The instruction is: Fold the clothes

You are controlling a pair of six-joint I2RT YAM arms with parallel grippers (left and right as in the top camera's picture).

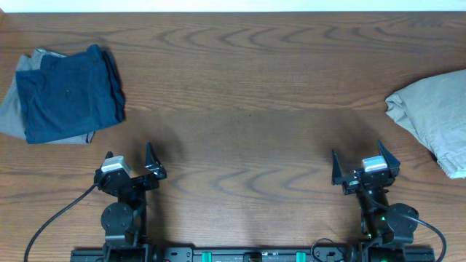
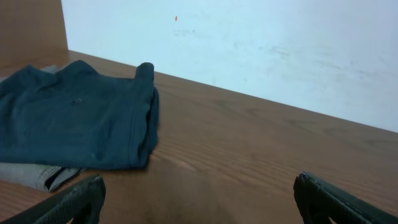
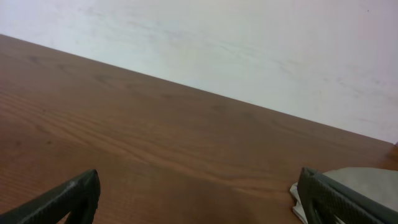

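Desk: Where are the clothes?

Operator: The khaki trousers [image 1: 433, 116] sit bunched at the table's [image 1: 247, 87] right edge, ahead and right of my right gripper [image 1: 358, 154], the nearer arm. The navy garment [image 1: 69, 94] lies atop the grey garment [image 1: 7, 109], ahead-left of my left gripper [image 1: 131, 156].

Desk: Jaws?

Operator: Both spread wide, holding nothing.

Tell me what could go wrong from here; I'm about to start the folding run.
The navy garment lies stacked on the grey garment, so the left gripper may pinch both. The khaki garment lies bunched at the overhead view's right border, partly unseen; the right gripper might grab several layers.
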